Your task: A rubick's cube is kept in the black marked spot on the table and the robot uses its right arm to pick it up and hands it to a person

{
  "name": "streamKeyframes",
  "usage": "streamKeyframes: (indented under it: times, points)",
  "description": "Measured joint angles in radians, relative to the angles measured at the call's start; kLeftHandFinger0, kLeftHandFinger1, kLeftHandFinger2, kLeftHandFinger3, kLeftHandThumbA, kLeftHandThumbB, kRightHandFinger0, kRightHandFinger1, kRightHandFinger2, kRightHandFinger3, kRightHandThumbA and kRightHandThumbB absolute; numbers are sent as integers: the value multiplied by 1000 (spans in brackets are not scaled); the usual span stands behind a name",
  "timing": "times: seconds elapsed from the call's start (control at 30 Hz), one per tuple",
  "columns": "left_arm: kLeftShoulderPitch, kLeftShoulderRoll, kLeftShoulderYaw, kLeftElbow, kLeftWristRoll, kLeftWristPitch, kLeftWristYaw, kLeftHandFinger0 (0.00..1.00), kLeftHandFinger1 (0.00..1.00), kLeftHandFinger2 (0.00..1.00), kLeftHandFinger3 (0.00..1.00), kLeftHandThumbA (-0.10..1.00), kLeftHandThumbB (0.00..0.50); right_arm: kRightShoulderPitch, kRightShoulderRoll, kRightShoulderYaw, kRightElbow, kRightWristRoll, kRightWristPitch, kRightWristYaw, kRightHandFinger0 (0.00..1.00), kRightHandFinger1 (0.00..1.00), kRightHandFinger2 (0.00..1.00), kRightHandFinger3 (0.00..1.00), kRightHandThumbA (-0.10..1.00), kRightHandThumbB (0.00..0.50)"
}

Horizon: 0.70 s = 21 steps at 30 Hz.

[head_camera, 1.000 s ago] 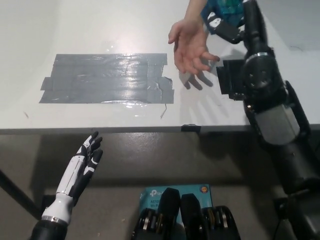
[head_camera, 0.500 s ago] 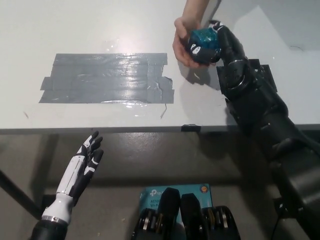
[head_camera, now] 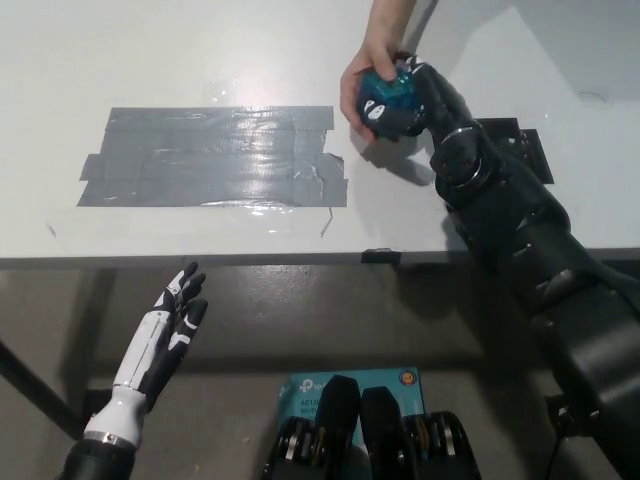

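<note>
The Rubik's cube (head_camera: 384, 93), teal and blue on its visible faces, is held above the table's far right part. My black right hand (head_camera: 422, 96) is shut on it from the right. A person's hand (head_camera: 360, 72) reaches in from the top edge and wraps its fingers round the cube's left side. The black marked spot (head_camera: 527, 148) lies on the table under my right forearm, mostly hidden by it. My white left hand (head_camera: 166, 333) rests open below the table's front edge at the lower left.
A large patch of grey tape (head_camera: 214, 156) covers the table's left middle. The white table (head_camera: 200, 50) ends at a front edge (head_camera: 200, 260) across the picture. A blue box (head_camera: 300, 388) lies on the floor below.
My right arm has come down and left, bringing the cube into the person's open palm. The person's fingers have closed round the cube. The left hand has not moved.
</note>
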<state>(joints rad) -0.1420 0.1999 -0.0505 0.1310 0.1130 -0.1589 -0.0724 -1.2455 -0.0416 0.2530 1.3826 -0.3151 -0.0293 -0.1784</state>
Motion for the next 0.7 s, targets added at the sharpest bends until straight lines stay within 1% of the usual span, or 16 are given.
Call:
streamKeyframes:
  times: [0.03,0.07,0.13,0.2,0.23,0.3,0.37,0.43,0.47,0.5,0.53,0.57,0.7]
  points:
    - [0,0,0,0,0,0,0,1000,1000,1000,1000,915,205,0,0,4,1,0,0,19,1000,1000,1000,1000,616,499]
    - [0,0,0,0,0,0,0,1000,1000,1000,1000,913,204,0,0,5,1,0,0,28,1000,1000,1000,1000,652,500]
    - [0,0,0,0,0,0,0,1000,1000,1000,1000,913,204,0,0,10,0,0,0,51,1000,1000,1000,1000,675,500]
    - [0,0,0,0,1,0,0,1000,1000,1000,1000,912,202,0,-2,12,-2,0,-1,63,1000,1000,1000,1000,676,500]
    - [0,0,0,1,1,0,0,1000,1000,1000,1000,911,202,1,-5,15,-9,-1,-2,67,1000,1000,1000,1000,697,500]
    - [0,0,0,1,2,0,0,1000,1000,1000,1000,911,205,2,-11,17,-32,-3,-4,67,1000,1000,1000,1000,691,492]
    - [-1,0,0,1,2,0,0,1000,1000,1000,1000,912,206,12,-26,15,-92,-3,-7,68,1000,1000,1000,1000,719,500]
    - [-1,0,-1,1,2,0,0,1000,1000,1000,1000,912,205,29,-50,7,-182,-2,-8,69,1000,1000,1000,1000,745,473]
    - [-1,0,-1,1,2,0,0,1000,1000,1000,1000,912,204,37,-57,5,-213,-2,-7,70,1000,1000,1000,1000,747,471]
    - [-1,0,-1,1,2,0,0,1000,1000,1000,1000,911,203,47,-65,2,-243,-2,-6,70,1000,1000,1000,1000,754,477]
    - [-1,0,-1,2,2,0,0,1000,1000,1000,1000,911,202,65,-76,-2,-299,-2,-3,73,1000,1000,1000,1000,774,495]
    - [-1,0,-1,3,2,0,0,1000,1000,1000,1000,910,204,91,-87,-7,-357,-2,2,75,1000,1000,1000,1000,798,500]
    - [-1,0,0,5,2,3,0,1000,1000,1000,1000,905,198,172,-114,-20,-499,0,15,84,1000,1000,1000,1000,860,500]
